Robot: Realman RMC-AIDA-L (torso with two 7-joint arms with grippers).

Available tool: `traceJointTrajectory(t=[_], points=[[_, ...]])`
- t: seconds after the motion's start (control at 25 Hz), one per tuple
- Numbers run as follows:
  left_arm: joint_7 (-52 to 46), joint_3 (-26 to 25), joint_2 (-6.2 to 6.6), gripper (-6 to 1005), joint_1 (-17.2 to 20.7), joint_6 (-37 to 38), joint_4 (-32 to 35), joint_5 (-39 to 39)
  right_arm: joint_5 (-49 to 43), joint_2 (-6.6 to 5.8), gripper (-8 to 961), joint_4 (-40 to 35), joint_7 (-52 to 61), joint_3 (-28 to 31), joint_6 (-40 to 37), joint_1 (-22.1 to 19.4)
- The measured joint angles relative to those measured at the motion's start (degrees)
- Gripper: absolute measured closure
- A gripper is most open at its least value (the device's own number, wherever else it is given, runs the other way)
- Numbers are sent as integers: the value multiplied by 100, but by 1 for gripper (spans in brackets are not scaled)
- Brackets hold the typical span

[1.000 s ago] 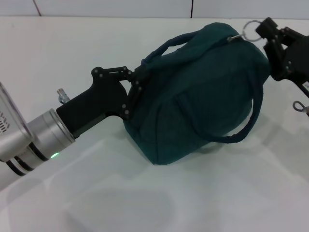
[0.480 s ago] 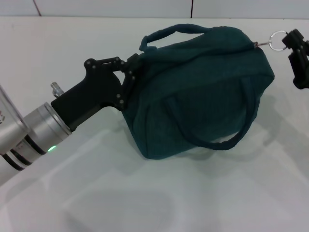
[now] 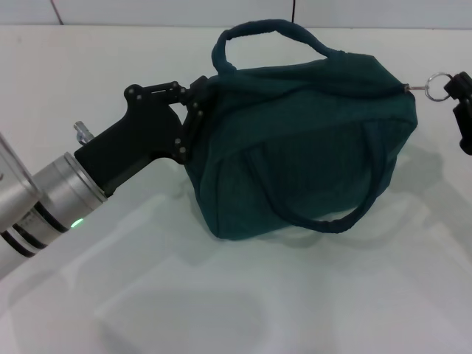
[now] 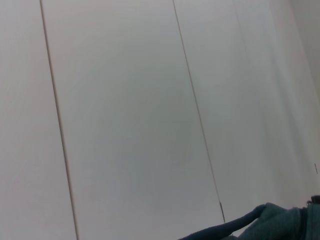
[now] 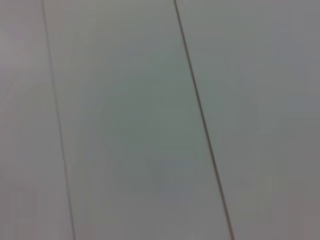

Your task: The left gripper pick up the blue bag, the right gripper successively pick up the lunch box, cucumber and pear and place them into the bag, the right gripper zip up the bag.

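Where the white table (image 3: 221, 310) spreads smooth and faintly glossy, the blue bag (image 3: 302, 147) sits at centre: soft dark teal fabric, a rounded boxy form, zipped along the top. One looped handle (image 3: 269, 33) arches upright above it; the other (image 3: 324, 214) droops in a curve down the near side. A thin metal ring pull (image 3: 435, 82) sticks out from the bag's right end.

Left hand (image 3: 193, 110): black, angular, two-fingered, on a silver cylindrical wrist (image 3: 44, 203) with a green light; its fingers are closed, pinching the fabric at the bag's upper left corner.

Right hand (image 3: 463, 99): black, only partly visible at the right edge, touching the ring pull; its fingers are closed.

Left wrist view: pale panelled surface, a corner of teal fabric.
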Motion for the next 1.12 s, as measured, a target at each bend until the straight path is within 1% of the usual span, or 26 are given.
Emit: traceJointTrajectory(t=[0.12, 0.32, 0.4, 0.64, 0.84, 0.96, 1.12], points=[[0, -3, 3, 939, -7, 21, 0, -12, 16, -6, 935, 67, 1, 113, 83, -7], [-2, -3, 1, 938, -51, 44, 0, -13, -9, -14, 930, 70, -21, 133, 204, 8], [-15, 5, -4, 938, -75, 53, 0, -13, 0, -22, 926, 70, -49, 141, 379, 27], [-19, 39, -12, 938, -150, 73, 0, 43, -52, -39, 796, 68, -491, 125, 867, 19], [-10, 50, -22, 944, -165, 77, 0, 59, -112, -39, 560, -5, -665, -14, 1167, 100], [-8, 66, -28, 941, -189, 78, 0, 64, -309, -39, 500, -23, -681, -32, 1265, 189], [-8, 121, -34, 936, -208, 78, 0, 69, -425, -38, 534, -49, -683, -35, 1462, 350]])
